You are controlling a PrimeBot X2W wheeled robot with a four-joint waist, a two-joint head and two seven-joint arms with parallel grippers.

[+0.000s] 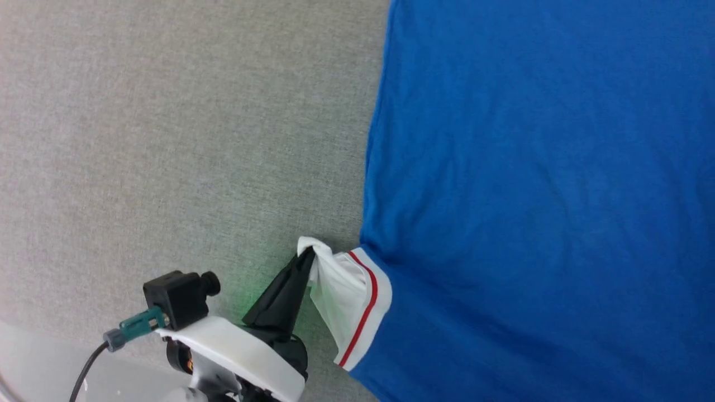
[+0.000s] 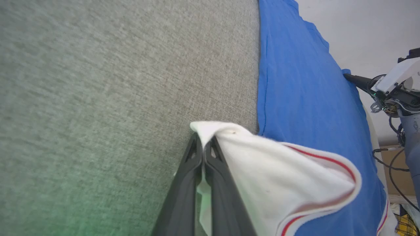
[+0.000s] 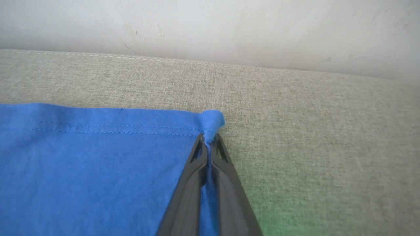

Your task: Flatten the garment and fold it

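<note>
The garment (image 1: 530,184) is a bright blue T-shirt lying plain side up on a grey fabric surface (image 1: 167,139), spread across the right of the head view. Its white sleeve with red-striped trim (image 1: 349,293) sticks out at the lower left. My left gripper (image 1: 308,254) is shut on the tip of that sleeve (image 2: 262,170), pinching a fold of white cloth. In the right wrist view my right gripper (image 3: 208,139) is shut on a blue hem corner (image 3: 212,119) of the garment (image 3: 92,164). The right gripper (image 2: 347,77) also shows in the left wrist view, at the shirt's far edge.
Grey fabric surface (image 3: 311,131) extends left of the shirt and beyond the hem, ending at a pale wall (image 3: 210,29). A brown box (image 2: 395,167) and cables sit beyond the surface near the right arm.
</note>
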